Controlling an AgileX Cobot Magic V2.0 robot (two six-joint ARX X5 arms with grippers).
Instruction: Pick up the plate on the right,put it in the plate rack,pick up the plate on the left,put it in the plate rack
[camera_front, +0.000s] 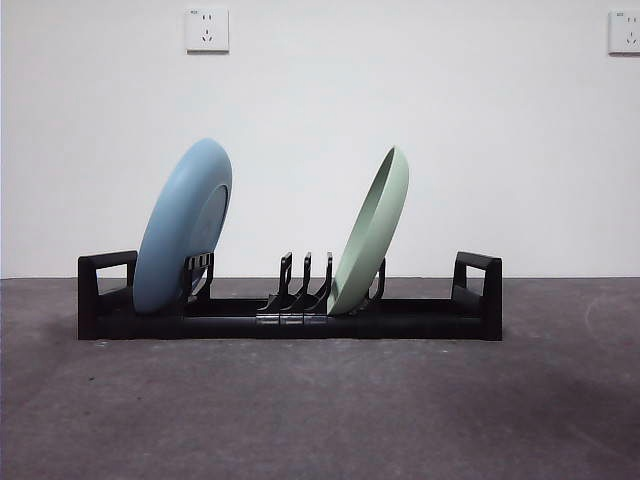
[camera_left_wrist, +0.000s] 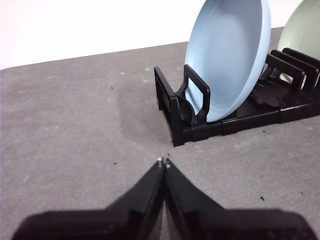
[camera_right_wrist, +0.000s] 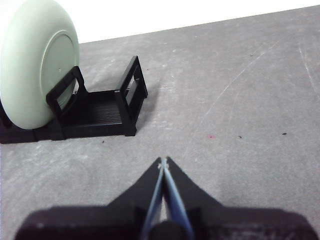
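The black plate rack (camera_front: 420, 318) lies across the table with two plates standing in it. A blue plate (camera_front: 185, 225) leans in the slots near its left end, and a pale green plate (camera_front: 372, 232) leans near the middle. In the left wrist view the blue plate (camera_left_wrist: 230, 57) stands by the rack's boxy end (camera_left_wrist: 187, 107), and my left gripper (camera_left_wrist: 164, 162) is shut and empty, off the rack. In the right wrist view the green plate (camera_right_wrist: 37, 70) shows its back by the rack's other end (camera_right_wrist: 130, 95); my right gripper (camera_right_wrist: 163, 161) is shut, holding nothing.
Grey table surface (camera_front: 320, 410) stretches in front of the rack. A white wall with two sockets (camera_front: 207, 29) stands behind. Several free prongs (camera_front: 300, 285) rise between the two plates. Neither arm shows in the front view.
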